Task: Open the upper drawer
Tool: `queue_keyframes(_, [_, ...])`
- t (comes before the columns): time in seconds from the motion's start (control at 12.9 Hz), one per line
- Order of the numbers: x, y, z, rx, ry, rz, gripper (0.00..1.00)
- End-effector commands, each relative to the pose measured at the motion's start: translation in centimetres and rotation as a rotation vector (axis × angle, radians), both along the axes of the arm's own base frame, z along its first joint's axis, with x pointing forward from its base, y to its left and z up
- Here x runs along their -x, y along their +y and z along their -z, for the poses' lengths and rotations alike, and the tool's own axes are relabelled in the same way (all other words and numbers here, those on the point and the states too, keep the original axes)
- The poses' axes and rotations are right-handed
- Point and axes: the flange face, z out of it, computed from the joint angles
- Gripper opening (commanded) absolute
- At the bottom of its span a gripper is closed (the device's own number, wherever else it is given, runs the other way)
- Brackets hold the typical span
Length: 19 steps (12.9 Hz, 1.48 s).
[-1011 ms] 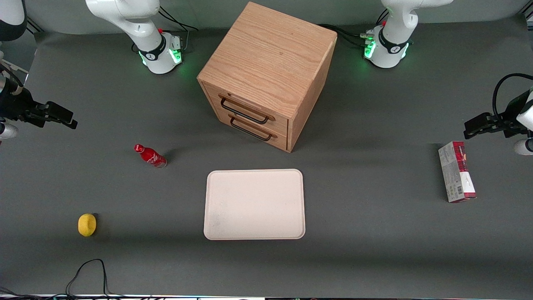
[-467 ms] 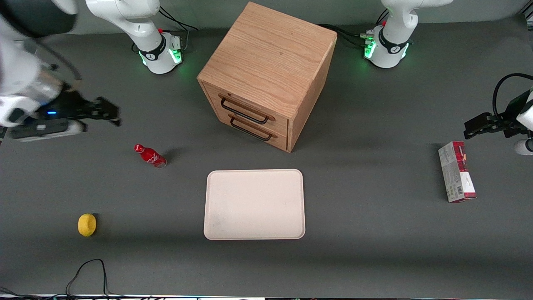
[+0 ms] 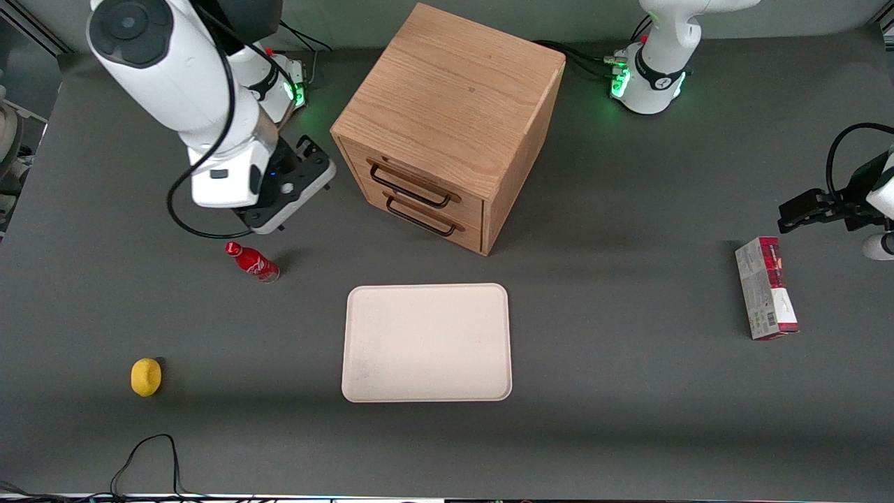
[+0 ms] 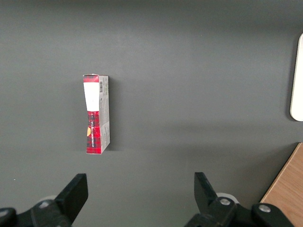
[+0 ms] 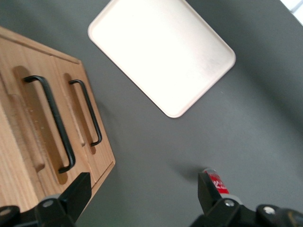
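The gripper (image 3: pixel 297 183) hangs in the air beside the oak cabinet (image 3: pixel 447 105), toward the working arm's end of the table, with its fingers (image 5: pixel 75 191) spread wide apart and nothing between them. The upper drawer (image 3: pixel 412 183) sits fully closed in the cabinet front, its thin black wire handle (image 5: pixel 51 120) just above the matching one on the bottom drawer (image 3: pixel 429 222), and the claw isn't touching either. On the table nearer the front camera there's a red bottle (image 3: pixel 252 262), a white tray (image 3: pixel 427 342) and a lemon (image 3: pixel 146 376).
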Motion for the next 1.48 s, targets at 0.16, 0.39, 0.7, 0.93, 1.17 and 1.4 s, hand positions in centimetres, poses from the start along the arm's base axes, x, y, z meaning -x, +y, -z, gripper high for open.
queue_keyframes(0.16, [0.1,3.3,2.7,-0.137,0.148,-0.106,1.0])
queue_keyframes(0.39, [0.9,5.0,6.0,-0.155,0.216,-0.126,1.0])
queue_keyframes(0.7, [2.6,7.2,9.2,-0.154,0.205,-0.134,1.0])
queue_keyframes(0.93, [3.4,7.8,11.6,-0.15,0.201,-0.135,1.0])
queue_keyframes(1.17, [4.3,8.0,13.9,-0.139,0.186,-0.135,1.0])
queue_keyframes(1.4, [4.7,8.2,15.7,-0.143,0.174,-0.131,1.0])
